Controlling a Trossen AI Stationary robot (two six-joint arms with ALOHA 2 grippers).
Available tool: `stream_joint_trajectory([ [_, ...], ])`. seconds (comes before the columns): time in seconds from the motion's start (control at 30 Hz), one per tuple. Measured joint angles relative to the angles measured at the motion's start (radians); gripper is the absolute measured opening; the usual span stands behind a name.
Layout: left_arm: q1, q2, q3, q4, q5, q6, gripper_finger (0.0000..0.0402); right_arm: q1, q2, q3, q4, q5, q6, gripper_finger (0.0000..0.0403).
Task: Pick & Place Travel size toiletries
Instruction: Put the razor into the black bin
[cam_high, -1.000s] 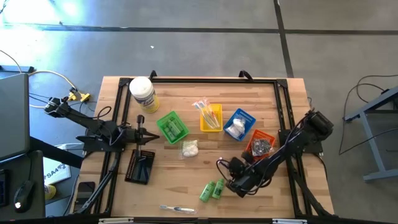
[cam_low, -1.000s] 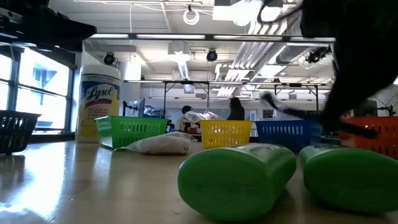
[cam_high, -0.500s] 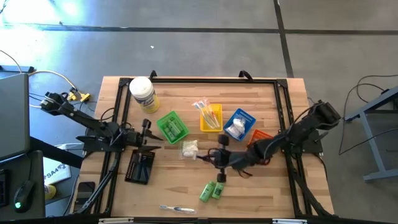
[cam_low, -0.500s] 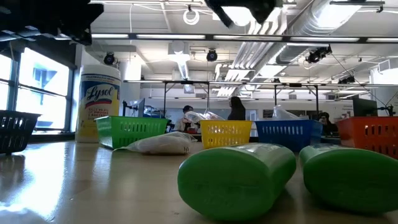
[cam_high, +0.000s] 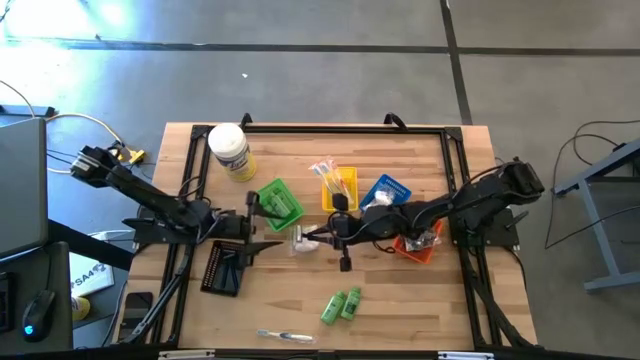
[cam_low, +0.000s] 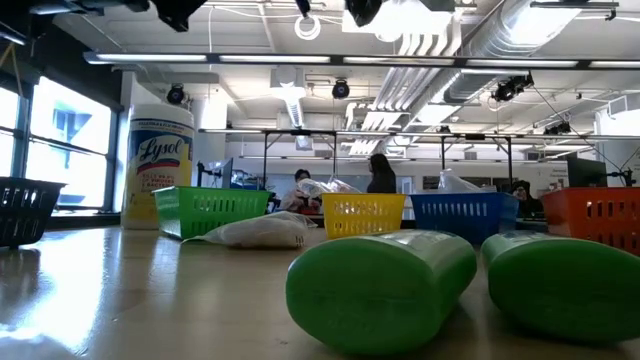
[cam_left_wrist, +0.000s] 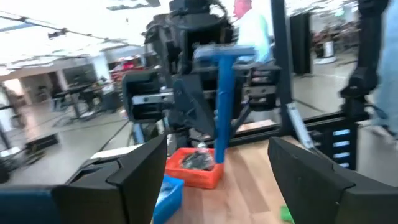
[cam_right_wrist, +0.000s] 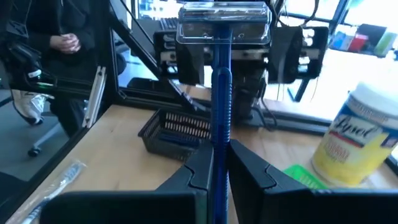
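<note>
A blue-handled razor (cam_right_wrist: 221, 81) with a clear-wrapped head (cam_right_wrist: 224, 25) stands above the middle of the table, and my right gripper (cam_right_wrist: 217, 155) is shut on it. In the high view that gripper (cam_high: 335, 232) hangs over the table's middle, beside the white packet (cam_high: 305, 238). My left gripper (cam_left_wrist: 217, 180) is open and faces the razor (cam_left_wrist: 222, 106) from the table's left; in the high view it (cam_high: 265, 225) is near the green tray (cam_high: 277, 203). Two green tubes (cam_high: 342, 305) and a wrapped toothbrush (cam_high: 285, 336) lie near the table's front edge. My right gripper pinches the razor's blue handle (cam_right_wrist: 217, 140) between its two fingers (cam_right_wrist: 193, 174). The fingers come about level from the table's right. The razor is lifted clear of the table and rises past the fingertips with its head uppermost.
Yellow (cam_high: 339, 188), blue (cam_high: 385, 200) and orange (cam_high: 418, 235) trays stand in a row behind the grippers. A black tray (cam_high: 226, 268) sits at the left and a white jar (cam_high: 230, 150) at the back left. A black frame (cam_high: 300, 130) borders the table.
My right gripper has risen from beside the green tubes and swung toward the table's middle, leftward and farther back. It has rolled and levelled out, with the razor lifted clear. My left gripper has moved up and toward the table's middle and has opened.
</note>
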Motion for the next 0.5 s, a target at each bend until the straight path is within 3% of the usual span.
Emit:
stream_joint_trajectory([
  [0.5,0.022,0.025,0.096,0.0,0.012,-0.024,0.0275,-0.002,0.0,0.0,0.116,-0.048,-0.078,0.0027],
])
